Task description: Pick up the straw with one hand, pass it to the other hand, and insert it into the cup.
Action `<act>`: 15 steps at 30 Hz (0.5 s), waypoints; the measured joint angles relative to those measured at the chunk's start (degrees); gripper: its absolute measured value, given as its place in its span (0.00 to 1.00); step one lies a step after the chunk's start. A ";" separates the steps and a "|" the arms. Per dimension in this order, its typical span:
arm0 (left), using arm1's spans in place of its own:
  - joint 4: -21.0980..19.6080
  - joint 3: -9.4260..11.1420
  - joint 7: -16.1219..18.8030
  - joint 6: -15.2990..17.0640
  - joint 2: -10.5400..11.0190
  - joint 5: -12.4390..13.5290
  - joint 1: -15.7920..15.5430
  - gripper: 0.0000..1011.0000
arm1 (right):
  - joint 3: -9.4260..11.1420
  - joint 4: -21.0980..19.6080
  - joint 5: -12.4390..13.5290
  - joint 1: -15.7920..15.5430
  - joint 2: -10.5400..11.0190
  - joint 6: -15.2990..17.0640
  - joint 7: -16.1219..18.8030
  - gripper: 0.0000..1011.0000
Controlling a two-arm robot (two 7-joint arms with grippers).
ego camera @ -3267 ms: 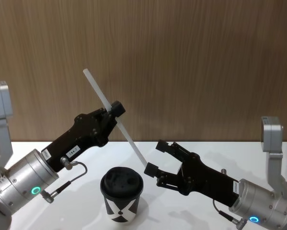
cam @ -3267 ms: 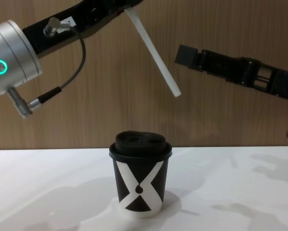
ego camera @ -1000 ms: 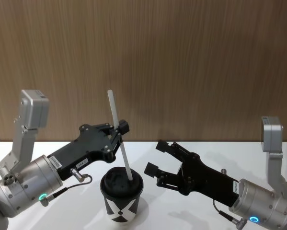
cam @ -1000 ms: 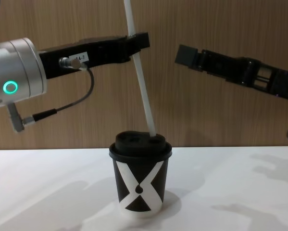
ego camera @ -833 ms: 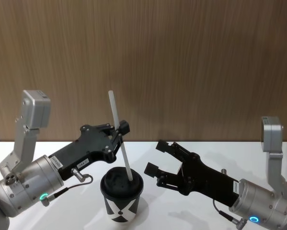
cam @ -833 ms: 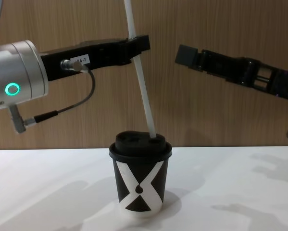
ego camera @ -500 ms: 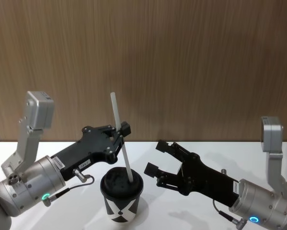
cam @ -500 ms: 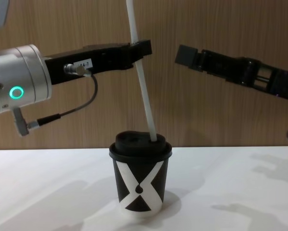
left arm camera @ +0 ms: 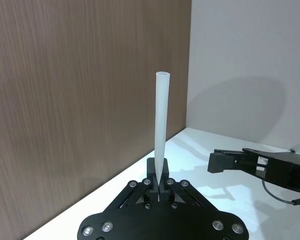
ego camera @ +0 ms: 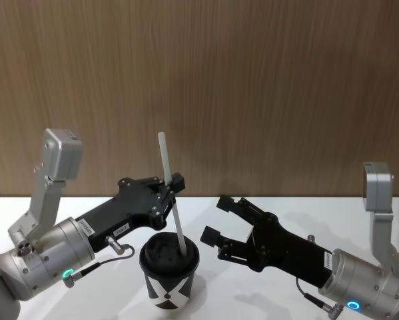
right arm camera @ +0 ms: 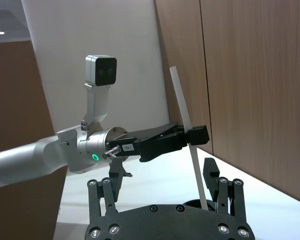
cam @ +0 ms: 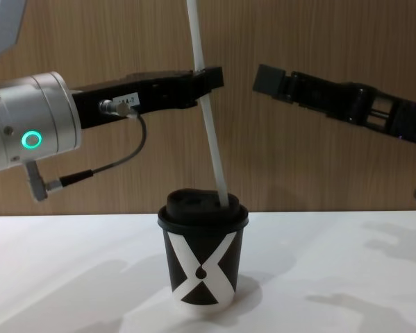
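The black cup (ego camera: 169, 285) with a white X and a domed lid stands on the white table, seen side-on in the chest view as the cup (cam: 202, 267). The white straw (ego camera: 166, 160) leans slightly, its lower end in the lid's opening, and the straw (cam: 214, 146) rises well above the cup. My left gripper (ego camera: 173, 185) is shut on the straw above the lid, also seen as the left gripper (cam: 211, 78) and the left gripper (left arm camera: 158, 182). My right gripper (ego camera: 217, 219) hangs open to the right of the cup, holding nothing.
A wood-panel wall (ego camera: 266, 87) stands close behind the white table (cam: 333, 263). Both arms hover above the table on either side of the cup.
My left gripper has come lower and a little to the right with the straw, whose tip now sits deeper in the lid. The right arm has not moved.
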 joint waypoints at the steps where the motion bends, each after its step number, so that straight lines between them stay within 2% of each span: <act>1: 0.10 0.01 -0.06 0.04 -0.06 0.04 -0.02 0.01 | 0.00 0.00 0.00 0.00 0.00 0.00 0.00 0.99; 15: 1.83 0.28 -0.77 0.90 -1.09 0.46 -0.38 0.01 | 0.00 0.00 0.00 0.00 0.00 0.00 0.00 0.99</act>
